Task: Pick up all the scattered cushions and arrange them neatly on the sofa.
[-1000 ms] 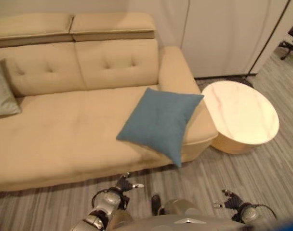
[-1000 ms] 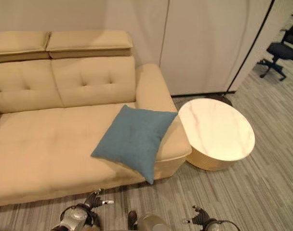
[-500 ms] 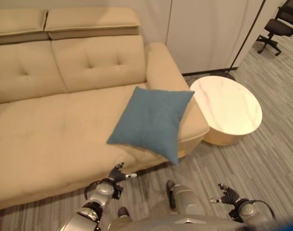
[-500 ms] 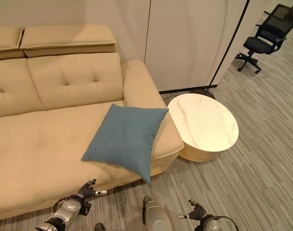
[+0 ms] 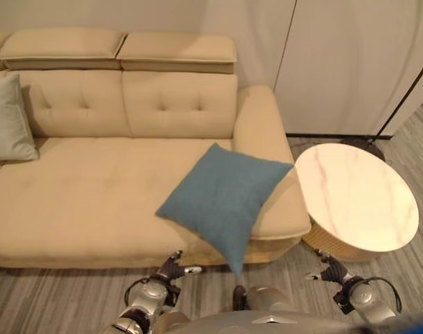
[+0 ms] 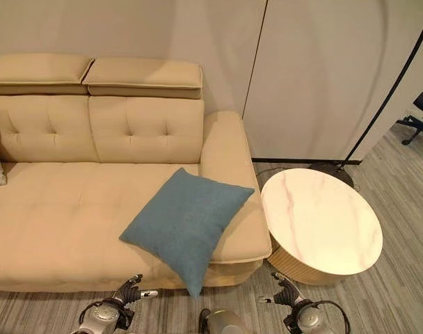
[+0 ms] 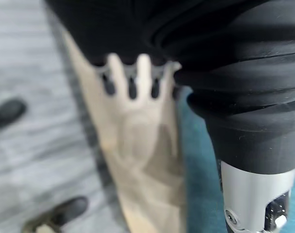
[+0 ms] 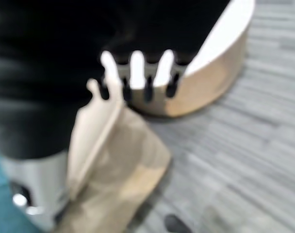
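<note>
A blue cushion (image 5: 225, 198) lies tilted on the right end of the beige sofa (image 5: 93, 202), one corner hanging over the seat's front edge. A pale grey-green cushion (image 5: 6, 122) leans on the backrest at the far left. My left hand (image 5: 167, 271) hangs low in front of the sofa, just below and left of the blue cushion's hanging corner, open and holding nothing. Its wrist view has straight fingers (image 7: 133, 80) before the sofa front, with blue cloth (image 7: 198, 194) beside them. My right hand (image 5: 330, 273) is open and empty, low by the round table.
A round marble-topped table (image 5: 354, 202) stands against the sofa's right arm; its side (image 8: 205, 82) lies just past my right hand. Grey striped floor runs along the sofa front. A dark lamp base (image 6: 333, 168) sits behind the table by the white wall panels.
The camera has swung back left, bringing the grey-green cushion into view. The blue cushion lies where it was. Both hands stay low and open.
</note>
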### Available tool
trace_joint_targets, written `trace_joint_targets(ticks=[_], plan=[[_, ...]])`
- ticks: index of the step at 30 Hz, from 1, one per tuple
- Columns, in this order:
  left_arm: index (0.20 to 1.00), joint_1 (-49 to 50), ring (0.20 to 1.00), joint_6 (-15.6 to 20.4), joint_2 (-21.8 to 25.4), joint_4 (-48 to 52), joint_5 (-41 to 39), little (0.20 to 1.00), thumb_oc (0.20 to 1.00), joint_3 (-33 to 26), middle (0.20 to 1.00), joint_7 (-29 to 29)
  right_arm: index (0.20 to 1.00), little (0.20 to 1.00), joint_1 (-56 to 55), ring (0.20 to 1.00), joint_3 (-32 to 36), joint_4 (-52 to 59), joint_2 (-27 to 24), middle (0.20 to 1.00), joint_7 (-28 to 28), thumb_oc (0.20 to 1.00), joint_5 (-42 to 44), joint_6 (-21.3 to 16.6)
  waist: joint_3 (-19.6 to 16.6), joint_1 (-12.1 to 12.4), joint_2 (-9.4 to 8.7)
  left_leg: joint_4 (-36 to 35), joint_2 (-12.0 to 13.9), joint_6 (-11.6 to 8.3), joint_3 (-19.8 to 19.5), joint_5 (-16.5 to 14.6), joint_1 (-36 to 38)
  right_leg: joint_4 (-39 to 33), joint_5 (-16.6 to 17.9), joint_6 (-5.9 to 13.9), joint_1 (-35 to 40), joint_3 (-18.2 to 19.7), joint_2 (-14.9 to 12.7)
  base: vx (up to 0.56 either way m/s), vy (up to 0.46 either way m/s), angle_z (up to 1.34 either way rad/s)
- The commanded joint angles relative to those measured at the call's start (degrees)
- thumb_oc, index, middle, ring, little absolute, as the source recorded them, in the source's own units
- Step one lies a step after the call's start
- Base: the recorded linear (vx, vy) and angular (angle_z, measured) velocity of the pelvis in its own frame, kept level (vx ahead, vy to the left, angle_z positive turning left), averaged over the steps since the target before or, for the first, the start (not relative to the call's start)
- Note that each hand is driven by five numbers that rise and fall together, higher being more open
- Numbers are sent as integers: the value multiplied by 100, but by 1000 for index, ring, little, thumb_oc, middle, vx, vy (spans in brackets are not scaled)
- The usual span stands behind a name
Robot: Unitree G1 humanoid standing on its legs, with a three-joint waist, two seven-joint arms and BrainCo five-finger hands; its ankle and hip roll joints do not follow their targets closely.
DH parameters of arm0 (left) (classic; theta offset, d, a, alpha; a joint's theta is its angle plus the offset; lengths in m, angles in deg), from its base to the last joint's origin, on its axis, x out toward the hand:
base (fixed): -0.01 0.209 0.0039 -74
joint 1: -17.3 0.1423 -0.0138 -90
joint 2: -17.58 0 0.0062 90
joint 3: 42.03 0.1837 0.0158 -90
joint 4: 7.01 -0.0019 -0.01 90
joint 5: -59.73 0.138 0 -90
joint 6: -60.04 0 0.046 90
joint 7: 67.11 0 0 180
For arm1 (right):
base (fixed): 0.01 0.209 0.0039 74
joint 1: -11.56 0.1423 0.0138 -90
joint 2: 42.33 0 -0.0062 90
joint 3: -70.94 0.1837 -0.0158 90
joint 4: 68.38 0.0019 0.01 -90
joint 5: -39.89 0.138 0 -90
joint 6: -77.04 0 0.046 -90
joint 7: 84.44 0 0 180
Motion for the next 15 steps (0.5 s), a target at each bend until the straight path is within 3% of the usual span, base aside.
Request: trace_joint_targets(ticks=[1, 3, 6, 15], plan=[[1000, -15, 1000, 206, 163, 306, -159, 1000, 1000, -86, 1000, -32, 1000, 1000, -52, 1000, 107, 250, -173, 1000, 7, 1000, -48, -103, 21, -136, -109, 624, -141, -167, -184, -644, 27, -857, 397, 898, 498, 830, -679, 99, 174, -40], [1000, -34, 1000, 206, 195, 351, -159, 1000, 1000, -91, 1000, -49, 1000, 1000, -11, 1000, 80, 277, -168, 1000, 13, 1000, -74, -91, 23, -113, -139, 728, -233, -133, -207, -733, -37, -877, 501, 944, 442, 930, -724, 75, 159, -46], [1000, -179, 1000, 243, 402, 563, -216, 1000, 1000, -164, 1000, -134, 1000, 1000, 170, 1000, 29, 231, -40, 1000, 37, 1000, 11, -81, 55, -6, -280, 998, -441, -26, 86, -1051, -117, -1143, 833, 1111, 339, 1139, -1013, 49, 134, -74], [1000, -425, 1000, 489, 1132, 1553, -536, 1000, 1000, -677, 1000, -335, 1000, 1000, 188, 1000, 309, 860, -117, 1000, 14, 1000, 194, -147, 53, 139, -385, 1562, -514, 88, 548, -1445, -208, -1364, 1151, 1326, 160, 1187, -1388, 24, 66, -31]])
